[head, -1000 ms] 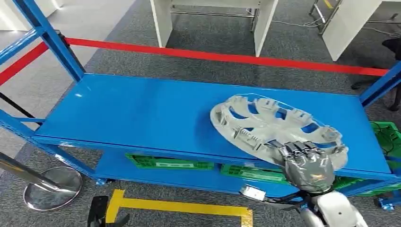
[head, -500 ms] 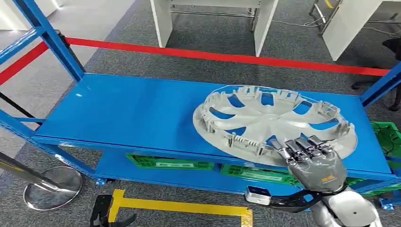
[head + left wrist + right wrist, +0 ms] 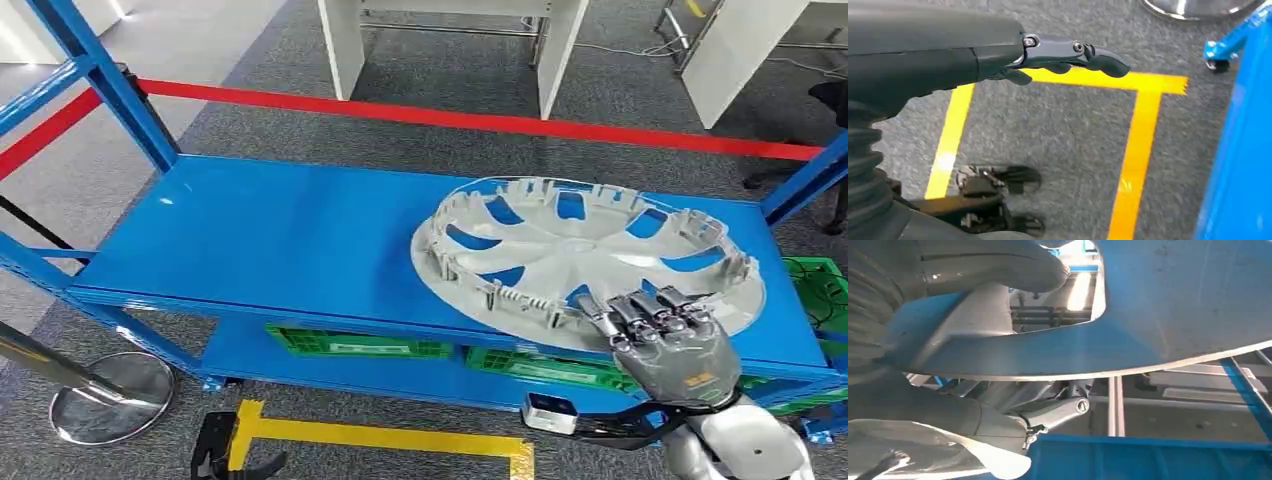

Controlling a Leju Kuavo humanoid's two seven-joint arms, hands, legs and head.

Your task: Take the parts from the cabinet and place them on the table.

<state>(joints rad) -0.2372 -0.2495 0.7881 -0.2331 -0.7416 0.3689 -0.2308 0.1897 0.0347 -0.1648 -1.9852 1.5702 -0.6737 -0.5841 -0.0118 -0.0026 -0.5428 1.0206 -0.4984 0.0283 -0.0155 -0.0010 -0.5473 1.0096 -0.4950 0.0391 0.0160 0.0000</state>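
Grey carpet, red tape and white table legs lie beyond the blue shelf (image 3: 300, 240) in front of me. Above its right half I hold the hubcap (image 3: 585, 255), inner side up, its near edge hanging past the shelf's front lip. My right hand (image 3: 668, 345) clamps the rim there, fingers (image 3: 650, 310) curled over the top, thumb (image 3: 998, 265) on the face beneath. I judge this a lifting grip. My left hand (image 3: 1068, 55) hangs at my side, holding nothing, fingers loosely extended above the yellow floor tape (image 3: 1135, 150).
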